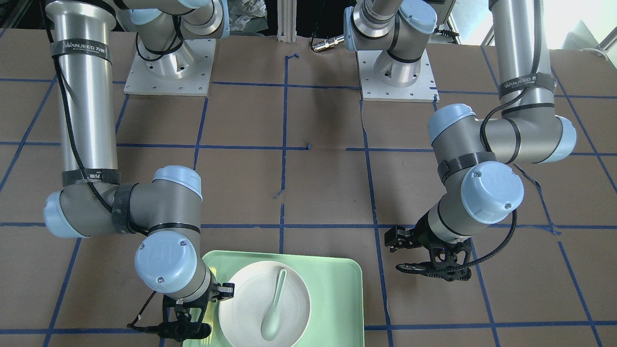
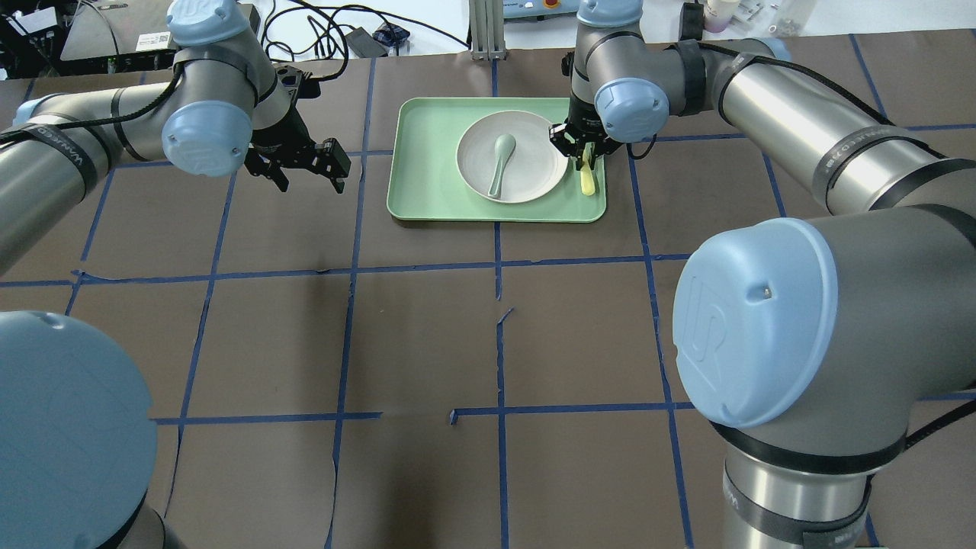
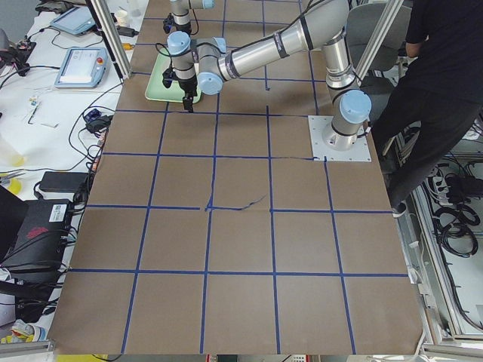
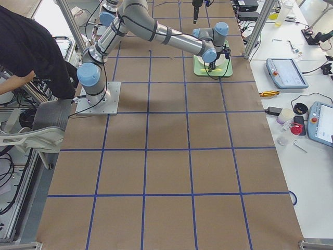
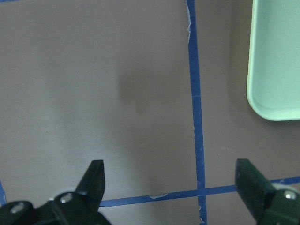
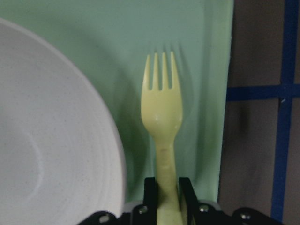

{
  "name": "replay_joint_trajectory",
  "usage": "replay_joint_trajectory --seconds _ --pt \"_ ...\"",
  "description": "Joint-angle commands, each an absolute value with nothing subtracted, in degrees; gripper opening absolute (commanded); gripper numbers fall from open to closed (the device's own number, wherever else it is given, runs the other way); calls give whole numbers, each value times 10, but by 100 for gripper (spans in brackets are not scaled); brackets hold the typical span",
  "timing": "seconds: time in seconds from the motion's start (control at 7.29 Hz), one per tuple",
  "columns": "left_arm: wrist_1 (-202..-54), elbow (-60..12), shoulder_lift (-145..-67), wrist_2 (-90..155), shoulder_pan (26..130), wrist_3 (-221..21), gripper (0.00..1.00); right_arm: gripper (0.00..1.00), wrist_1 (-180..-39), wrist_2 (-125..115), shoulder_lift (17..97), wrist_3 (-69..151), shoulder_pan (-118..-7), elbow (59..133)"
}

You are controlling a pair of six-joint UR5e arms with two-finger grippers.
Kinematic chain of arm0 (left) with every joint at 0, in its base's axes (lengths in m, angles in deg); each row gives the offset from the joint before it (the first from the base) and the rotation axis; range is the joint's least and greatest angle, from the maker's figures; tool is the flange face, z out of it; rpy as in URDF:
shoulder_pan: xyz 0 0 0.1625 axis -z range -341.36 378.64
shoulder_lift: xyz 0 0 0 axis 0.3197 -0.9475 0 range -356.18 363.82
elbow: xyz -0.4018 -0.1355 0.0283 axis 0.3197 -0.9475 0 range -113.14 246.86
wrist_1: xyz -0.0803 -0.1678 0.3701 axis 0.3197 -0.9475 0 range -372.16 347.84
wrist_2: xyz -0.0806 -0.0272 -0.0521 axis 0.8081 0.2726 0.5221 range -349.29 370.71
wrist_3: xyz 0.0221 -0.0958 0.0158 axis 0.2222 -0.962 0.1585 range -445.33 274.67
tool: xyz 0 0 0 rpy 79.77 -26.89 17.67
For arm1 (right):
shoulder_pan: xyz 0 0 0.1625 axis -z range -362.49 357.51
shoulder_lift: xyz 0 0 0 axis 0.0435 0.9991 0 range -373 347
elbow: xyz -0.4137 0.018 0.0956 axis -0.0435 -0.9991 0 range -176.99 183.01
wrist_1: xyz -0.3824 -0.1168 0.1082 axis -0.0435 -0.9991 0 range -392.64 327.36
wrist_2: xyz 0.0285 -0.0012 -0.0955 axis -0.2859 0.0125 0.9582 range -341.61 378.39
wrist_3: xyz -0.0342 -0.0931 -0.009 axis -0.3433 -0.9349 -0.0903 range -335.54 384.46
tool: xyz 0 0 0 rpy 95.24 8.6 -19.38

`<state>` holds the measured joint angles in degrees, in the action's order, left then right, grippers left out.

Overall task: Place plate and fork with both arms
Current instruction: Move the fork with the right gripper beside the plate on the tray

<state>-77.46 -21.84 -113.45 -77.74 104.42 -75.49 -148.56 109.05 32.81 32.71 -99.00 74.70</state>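
Overhead view: one mint-green tray [image 2: 427,175] at the table's far side holds one plate [image 2: 534,149], and one spoon [image 2: 499,162] lies in the plate. One fork [image 2: 586,181] sits just right of the plate, over the tray's right strip, under the right gripper [image 2: 583,152]. The left gripper [image 2: 305,164] hangs over bare table, left of the tray.

Left wrist view: its jaws are spread wide and hold nothing.

Right wrist view: two fingers pinch the fork's handle, with the four tines pointing away. Whether the fork rests on the tray I cannot tell.
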Motion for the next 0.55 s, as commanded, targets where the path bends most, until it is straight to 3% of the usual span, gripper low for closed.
replay_joint_trajectory --seconds 0.0,0.27,0.41 --pt "-782 -216 -1124 -782 1045 -756 100 100 -1486 1093 338 324 -990 751" --pt "-808 -209 -1091 -786 1051 -763 100 100 -1455 1097 400 305 -989 761" --pt "-864 -209 -1067 -786 1051 -776 100 100 -1374 1098 450 303 -989 774"
